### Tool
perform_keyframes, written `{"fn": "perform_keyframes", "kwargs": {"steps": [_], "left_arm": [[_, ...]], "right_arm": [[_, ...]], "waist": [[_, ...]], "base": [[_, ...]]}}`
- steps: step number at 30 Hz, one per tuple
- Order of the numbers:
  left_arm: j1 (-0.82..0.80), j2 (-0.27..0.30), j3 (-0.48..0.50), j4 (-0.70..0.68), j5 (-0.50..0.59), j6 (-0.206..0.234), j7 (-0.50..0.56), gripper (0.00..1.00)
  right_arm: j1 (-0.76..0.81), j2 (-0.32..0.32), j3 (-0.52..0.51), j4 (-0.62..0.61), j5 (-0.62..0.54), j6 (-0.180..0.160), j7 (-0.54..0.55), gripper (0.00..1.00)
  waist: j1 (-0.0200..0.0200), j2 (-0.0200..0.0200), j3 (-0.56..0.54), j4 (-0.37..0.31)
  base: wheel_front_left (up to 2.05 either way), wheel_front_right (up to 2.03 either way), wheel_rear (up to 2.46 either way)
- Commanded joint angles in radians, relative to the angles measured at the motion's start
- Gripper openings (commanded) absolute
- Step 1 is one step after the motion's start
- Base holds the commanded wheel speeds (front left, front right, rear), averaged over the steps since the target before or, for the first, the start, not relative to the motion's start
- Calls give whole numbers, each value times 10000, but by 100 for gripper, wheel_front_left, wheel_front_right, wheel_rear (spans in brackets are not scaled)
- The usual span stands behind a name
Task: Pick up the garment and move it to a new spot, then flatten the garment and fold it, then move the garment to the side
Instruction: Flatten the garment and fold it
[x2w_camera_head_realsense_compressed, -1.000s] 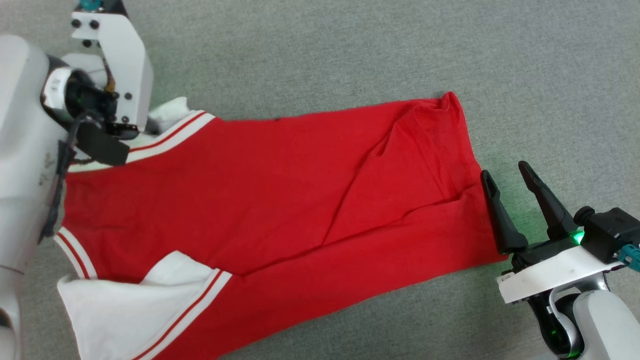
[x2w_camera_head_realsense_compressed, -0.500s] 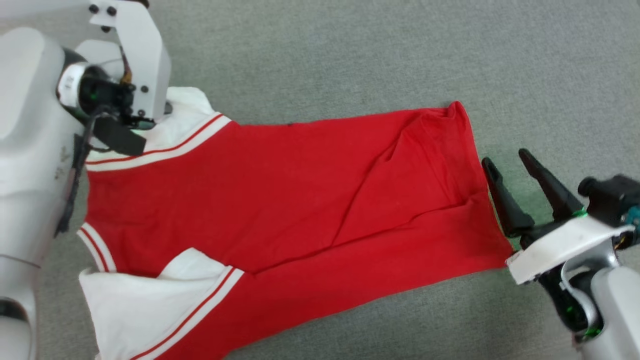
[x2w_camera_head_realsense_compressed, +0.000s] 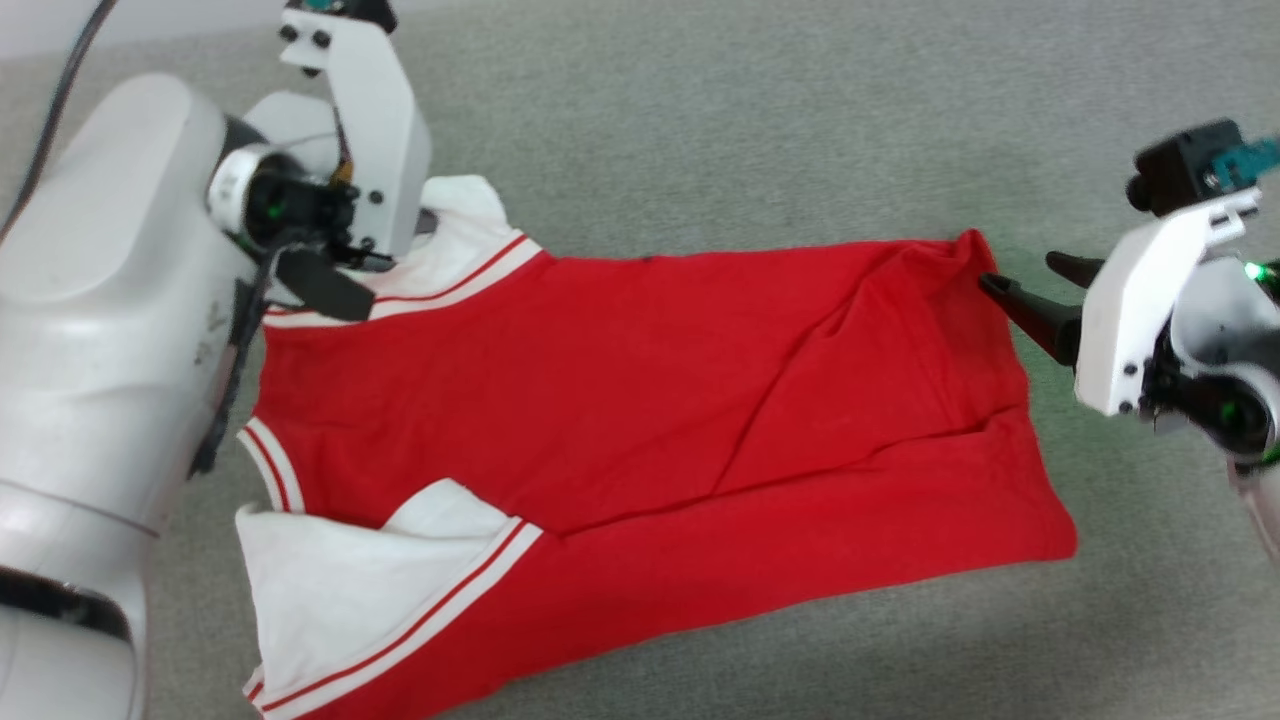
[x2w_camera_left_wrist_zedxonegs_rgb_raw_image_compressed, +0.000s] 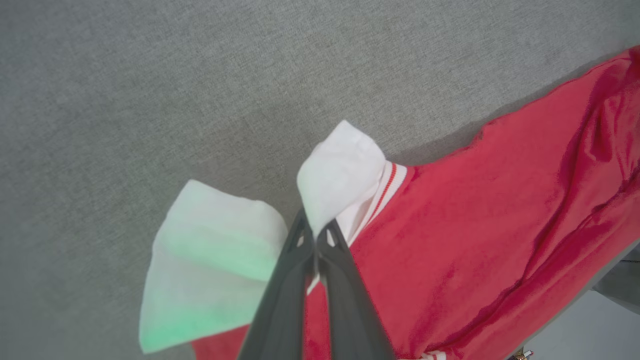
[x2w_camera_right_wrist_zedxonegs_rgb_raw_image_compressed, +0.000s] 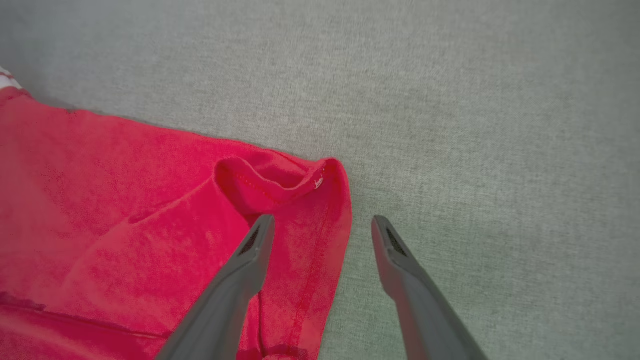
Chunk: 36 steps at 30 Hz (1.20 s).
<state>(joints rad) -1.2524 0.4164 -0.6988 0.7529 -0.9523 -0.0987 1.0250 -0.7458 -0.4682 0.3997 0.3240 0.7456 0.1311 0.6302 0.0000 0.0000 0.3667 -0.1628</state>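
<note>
The garment (x2w_camera_head_realsense_compressed: 650, 400), a red shirt with white sleeves and striped trim, lies spread on the grey surface with creases near its hem. In the left wrist view my left gripper (x2w_camera_left_wrist_zedxonegs_rgb_raw_image_compressed: 315, 239) is shut on a lifted white sleeve (x2w_camera_left_wrist_zedxonegs_rgb_raw_image_compressed: 345, 170) of the garment (x2w_camera_left_wrist_zedxonegs_rgb_raw_image_compressed: 475, 225). In the head view the left wrist bracket (x2w_camera_head_realsense_compressed: 370, 130) covers those fingers. My right gripper (x2w_camera_head_realsense_compressed: 1020, 272) stands open at the far hem corner. In the right wrist view the right gripper (x2w_camera_right_wrist_zedxonegs_rgb_raw_image_compressed: 322, 220) straddles the hem edge of the garment (x2w_camera_right_wrist_zedxonegs_rgb_raw_image_compressed: 125, 225), one finger over red cloth, the other over the grey surface.
Grey woven surface (x2w_camera_head_realsense_compressed: 750, 120) surrounds the shirt, with free room beyond the hem and along the far side. The near sleeve (x2w_camera_head_realsense_compressed: 330, 590) lies folded at the lower left. A pale edge (x2w_camera_left_wrist_zedxonegs_rgb_raw_image_compressed: 620, 320) shows past the surface in the left wrist view.
The head camera has shifted, sliding the whole picture rightward. My right gripper has moved from beside the hem's near half up to its far corner. The left gripper has closed on the sleeve.
</note>
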Motion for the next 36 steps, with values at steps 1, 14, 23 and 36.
{"fn": "perform_keyframes", "kwargs": {"steps": [1, 14, 23, 36], "left_arm": [[-115, -99, -30, 24, -53, -79, -54, 0], [-650, -649, -247, 419, -152, -262, -402, 0], [-710, -767, -354, 910, -315, -322, -711, 0], [-410, -442, -563, 465, -705, -329, -1674, 0]], "right_arm": [[-329, 43, 142, 252, 221, -9, 319, 100], [-2682, 1161, 725, 4382, 698, -11, 3528, 100], [-3519, 1792, 704, 5396, 637, 26, 4307, 0], [-3510, 752, 1243, 4106, 681, 11, 2698, 0]], "waist": [[0, 0, 155, 196], [0, 0, 926, 733], [0, 0, 685, 897], [0, 0, -279, 1012]], "base": [[0, 0, 0], [0, 0, 0], [0, 0, 0], [0, 0, 0]]}}
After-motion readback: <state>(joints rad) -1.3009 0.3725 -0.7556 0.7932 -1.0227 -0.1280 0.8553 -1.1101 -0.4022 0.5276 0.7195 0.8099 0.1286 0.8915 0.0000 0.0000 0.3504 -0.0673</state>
